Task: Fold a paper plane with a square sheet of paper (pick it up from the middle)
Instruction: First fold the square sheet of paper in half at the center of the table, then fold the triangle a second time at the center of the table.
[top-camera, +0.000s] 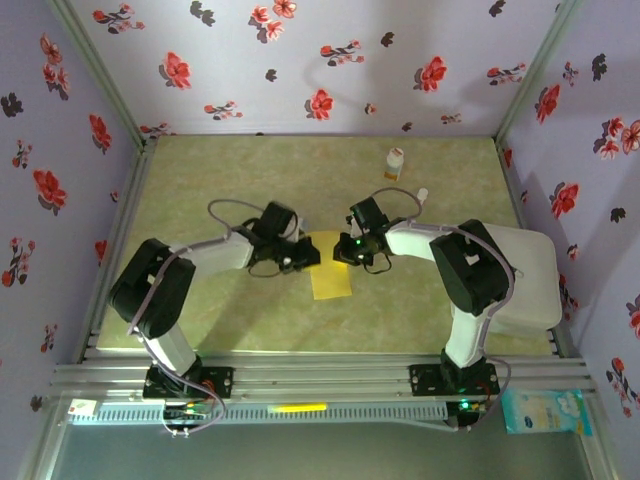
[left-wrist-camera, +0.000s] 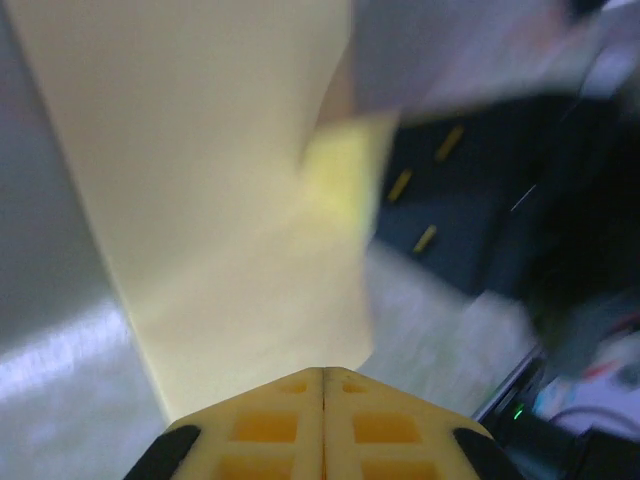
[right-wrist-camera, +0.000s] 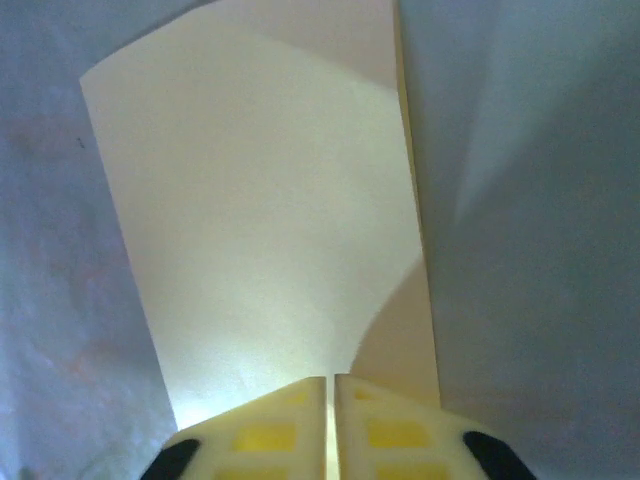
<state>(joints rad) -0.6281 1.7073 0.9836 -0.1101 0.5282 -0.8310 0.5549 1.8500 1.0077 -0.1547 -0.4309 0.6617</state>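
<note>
At the middle of the pale green mottled table top (top-camera: 240, 320), a thin mustard-yellow sheet of paper (top-camera: 332, 280) sits between the two arms. From above, its visible outline is oblong, with the long side running from near to far. The far part lies under the two grippers.

Left gripper (top-camera: 303, 256): it meets the sheet from the left side. In the left wrist view, the yellow fingers (left-wrist-camera: 270, 425) are pressed flat together with only a hairline seam between them. The sheet (left-wrist-camera: 220, 200) passes behind the fingertips, and the left gripper (left-wrist-camera: 323, 385) does not have the paper clamped. The view is blurred.

Right gripper (top-camera: 346, 252): it meets the sheet from the right side, just beside the left gripper. In the right wrist view, the jaws of the right gripper (right-wrist-camera: 330, 385) stand narrow with a thin bright slit between them. The sheet (right-wrist-camera: 260, 200) runs down to that slit, bowed, and a shaded second layer shows along its right edge. I cannot tell whether the paper is pinched there.

Other items: a small white-and-orange bottle (top-camera: 396, 163) stands upright near the far edge, well apart from the sheet. A white flat panel (top-camera: 535, 275) lies at the right side of the table.
</note>
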